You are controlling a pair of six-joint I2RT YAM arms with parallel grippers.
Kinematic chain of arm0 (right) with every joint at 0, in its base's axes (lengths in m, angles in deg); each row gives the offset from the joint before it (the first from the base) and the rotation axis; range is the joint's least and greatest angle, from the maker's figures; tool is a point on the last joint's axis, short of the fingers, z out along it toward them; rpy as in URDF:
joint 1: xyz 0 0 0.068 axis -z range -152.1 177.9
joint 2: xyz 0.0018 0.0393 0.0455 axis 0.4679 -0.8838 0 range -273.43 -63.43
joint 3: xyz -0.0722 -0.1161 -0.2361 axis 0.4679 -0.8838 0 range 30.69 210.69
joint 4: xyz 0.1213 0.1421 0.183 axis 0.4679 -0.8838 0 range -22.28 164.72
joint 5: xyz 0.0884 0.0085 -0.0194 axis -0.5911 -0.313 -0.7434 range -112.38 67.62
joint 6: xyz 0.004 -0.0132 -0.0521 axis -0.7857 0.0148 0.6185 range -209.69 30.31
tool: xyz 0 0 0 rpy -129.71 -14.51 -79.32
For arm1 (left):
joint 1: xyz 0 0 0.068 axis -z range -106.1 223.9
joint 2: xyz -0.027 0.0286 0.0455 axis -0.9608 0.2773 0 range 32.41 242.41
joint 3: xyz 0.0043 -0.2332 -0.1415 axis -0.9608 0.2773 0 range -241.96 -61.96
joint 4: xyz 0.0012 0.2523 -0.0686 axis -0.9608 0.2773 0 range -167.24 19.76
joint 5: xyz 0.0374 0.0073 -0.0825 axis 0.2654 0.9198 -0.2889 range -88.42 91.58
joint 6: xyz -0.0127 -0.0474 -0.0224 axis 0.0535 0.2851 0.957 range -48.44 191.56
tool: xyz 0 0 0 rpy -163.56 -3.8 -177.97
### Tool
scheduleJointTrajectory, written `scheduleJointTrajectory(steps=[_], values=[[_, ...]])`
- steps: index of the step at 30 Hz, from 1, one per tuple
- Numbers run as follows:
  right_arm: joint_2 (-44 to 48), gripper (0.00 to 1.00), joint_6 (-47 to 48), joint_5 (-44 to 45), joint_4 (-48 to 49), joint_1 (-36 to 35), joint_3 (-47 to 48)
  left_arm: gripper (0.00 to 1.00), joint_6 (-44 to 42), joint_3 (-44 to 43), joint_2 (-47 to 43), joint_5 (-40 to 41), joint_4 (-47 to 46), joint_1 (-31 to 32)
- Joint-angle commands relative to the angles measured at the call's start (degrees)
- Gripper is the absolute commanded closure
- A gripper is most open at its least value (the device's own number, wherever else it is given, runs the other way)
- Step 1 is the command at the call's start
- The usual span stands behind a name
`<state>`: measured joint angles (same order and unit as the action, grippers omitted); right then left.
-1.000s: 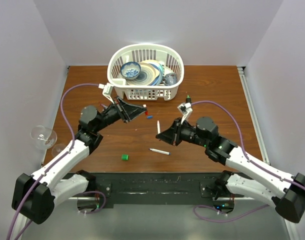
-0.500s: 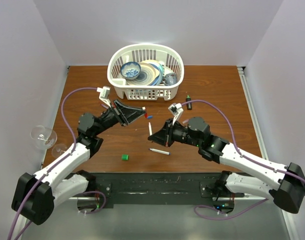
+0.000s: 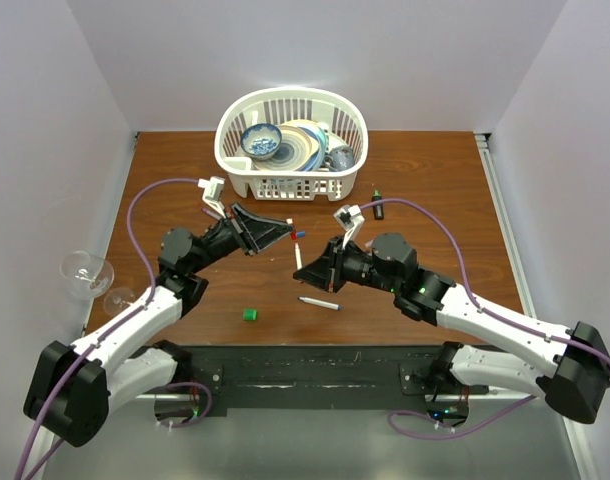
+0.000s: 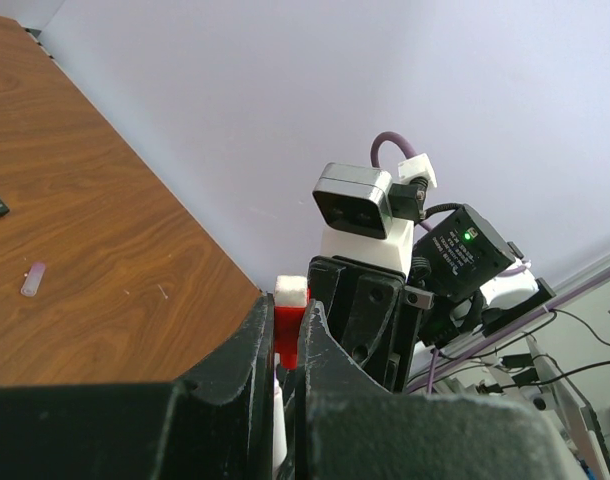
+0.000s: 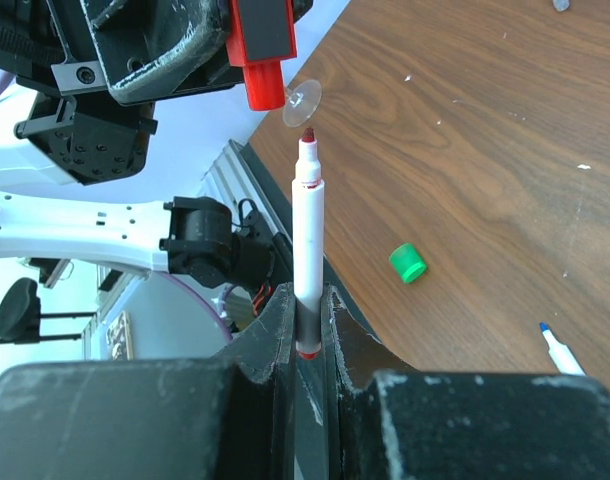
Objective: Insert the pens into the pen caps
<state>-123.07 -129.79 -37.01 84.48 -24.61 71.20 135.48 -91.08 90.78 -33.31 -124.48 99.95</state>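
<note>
Grips tight: left hand (image 3: 287, 229) clamped on small red plastic cap (image 5: 263, 60), right hand (image 3: 311, 270) on slim white red-tipped pen (image 5: 307, 230). Line tip with cap mouth, then push straight.

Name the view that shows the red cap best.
Right wrist: the red cap shows large and sharp, just above the pen tip. Left wrist shows only a red sliver inside the left tool; the top view, just a speck.
</note>
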Motion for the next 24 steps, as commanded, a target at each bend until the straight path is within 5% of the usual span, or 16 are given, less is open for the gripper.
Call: scheduleJointTrajectory(steps=[1, 24], values=[[0.1, 1.00, -0.2, 0.9, 2.9, -0.4, 2.7, 1.00, -0.5, 0.3, 0.1, -0.2, -3.1, 0.5], [0.8, 1.00, -0.2, 1.4, 2.0, -0.8, 2.7, 1.00, -1.8, 1.3, 0.6, 1.5, -2.2, 1.0]])
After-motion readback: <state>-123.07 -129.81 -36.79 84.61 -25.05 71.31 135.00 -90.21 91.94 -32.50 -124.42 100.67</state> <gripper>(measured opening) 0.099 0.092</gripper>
